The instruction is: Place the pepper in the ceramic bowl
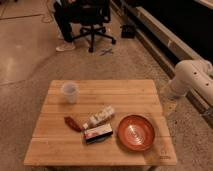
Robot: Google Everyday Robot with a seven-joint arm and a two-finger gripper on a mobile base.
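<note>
**Reach not yet begun: pepper lies on the table, bowl empty**

Camera view: a wooden table fills the lower half of the frame. The pepper lies flat in the lower-left part of the tabletop, its length running on a diagonal. It is just left of a small white bottle that lies on its side, and just up and left of a red-and-white box. The ceramic bowl stands at lower right of the table, close beside the box, with nothing in it. A translucent plastic cup stands upright toward the upper left of the tabletop, well apart from the pepper.

Only a white section of the robot arm and its gripper show, at the right edge of the frame beyond the table's right side. The gripper is in the frame, at the end of that white section. Its jaws are spread wide and grip nothing, since every item of the task rests on the wood.

By my judgement the task stands at its first step, the approach, with nothing picked up. The next move calls for bringing the gripper across the table to the lower left and lowering it over the pepper. The jaws should line up across its narrow width, and the descent must stay clear of the bottle and box close on its right. The carry to the bowl is then short, rightward over the box.
</note>
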